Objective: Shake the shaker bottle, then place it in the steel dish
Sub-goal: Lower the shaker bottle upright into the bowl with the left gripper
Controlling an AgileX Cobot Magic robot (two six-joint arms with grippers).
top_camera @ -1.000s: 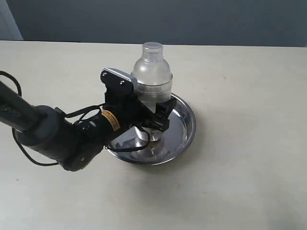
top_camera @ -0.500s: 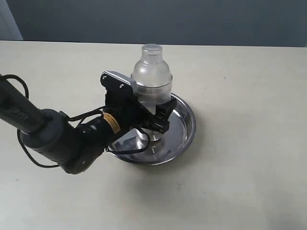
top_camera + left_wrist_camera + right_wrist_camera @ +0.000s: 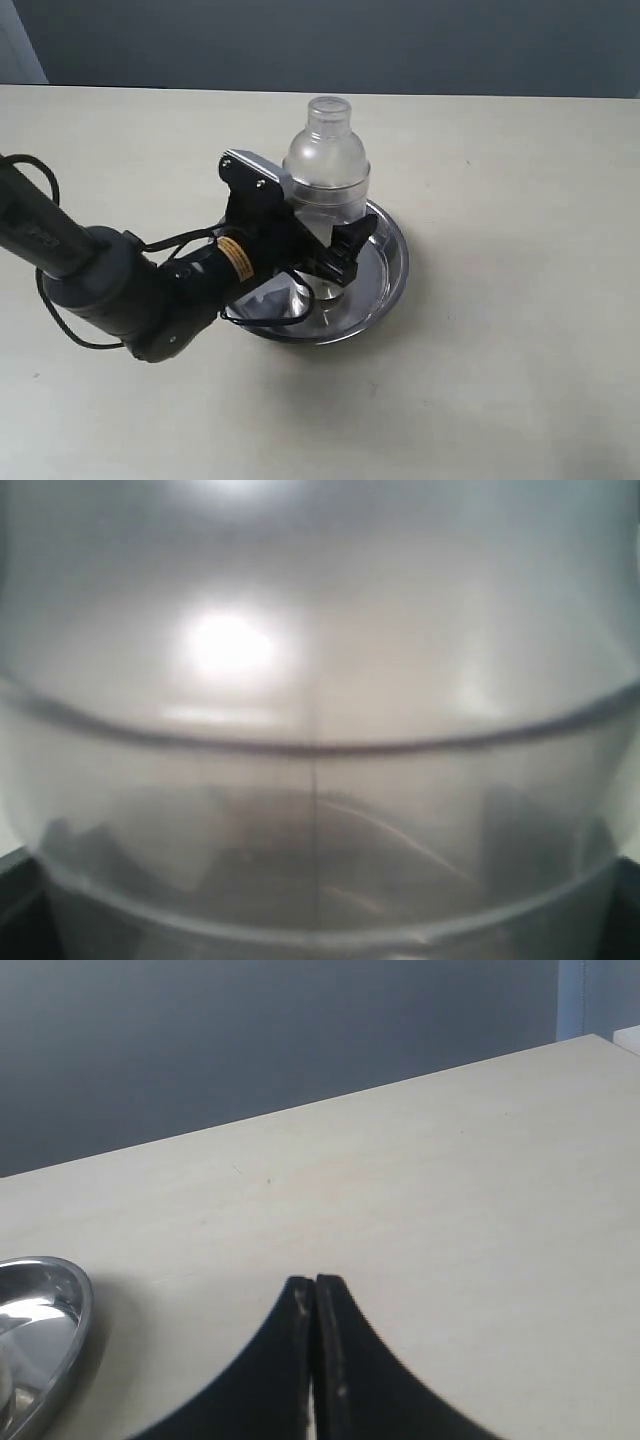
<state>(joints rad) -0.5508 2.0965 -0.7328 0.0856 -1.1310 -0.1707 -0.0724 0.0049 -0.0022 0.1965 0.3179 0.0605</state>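
Left claw: closed about the shaker bottle at its lower body. One finger shows on the near side; the other is hidden behind the plastic. Jaws stand only as wide as the bottle itself. The bottle is roughly upright, leaning a little, with its domed shoulder and cap rising above my claw. From my left wrist the frosted wall fills the whole view. One dark ring line crosses it, and the contents are too blurred to make out.

Steel dish: directly beneath the left claw, on the table. The bottle's base is down inside the rim. Whether it touches the dish floor, I cannot tell.

Right claw: fingers pressed together, tips touching, nothing between them. It hangs over the table, with the dish's rim off to one side, apart from the fingertips.
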